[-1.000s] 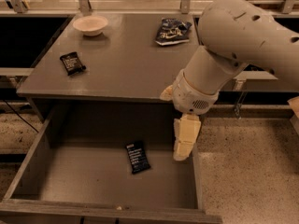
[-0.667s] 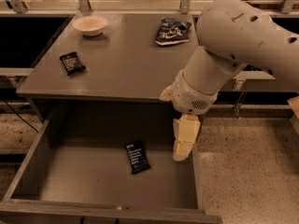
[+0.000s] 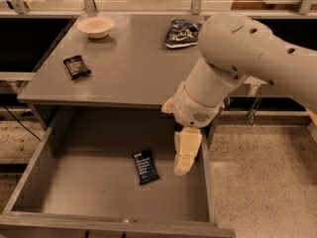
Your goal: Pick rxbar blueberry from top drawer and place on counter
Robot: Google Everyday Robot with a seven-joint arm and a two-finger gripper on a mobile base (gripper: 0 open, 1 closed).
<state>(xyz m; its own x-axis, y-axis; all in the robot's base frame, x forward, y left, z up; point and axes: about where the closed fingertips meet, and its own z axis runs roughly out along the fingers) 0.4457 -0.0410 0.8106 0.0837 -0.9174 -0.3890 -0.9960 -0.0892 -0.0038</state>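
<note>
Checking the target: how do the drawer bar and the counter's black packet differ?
The bar lies in the drawer, the packet on the counter. The bar is longer and navy, the packet shorter, black. Both are flat, white-printed. The claw hangs beside the bar.

rxbar blueberry [image 3: 145,166] in top drawer [image 3: 94,195], pincer [image 3: 182,168] beside

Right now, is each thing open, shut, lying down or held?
top drawer: pulled open.
rxbar blueberry: flat on the drawer floor, not held.
pincer: hanging in the drawer, beside the bar, apart from it.
bowl: upright on the counter.
black packet: flat on the counter.
snack bag: lying on the counter.
</note>
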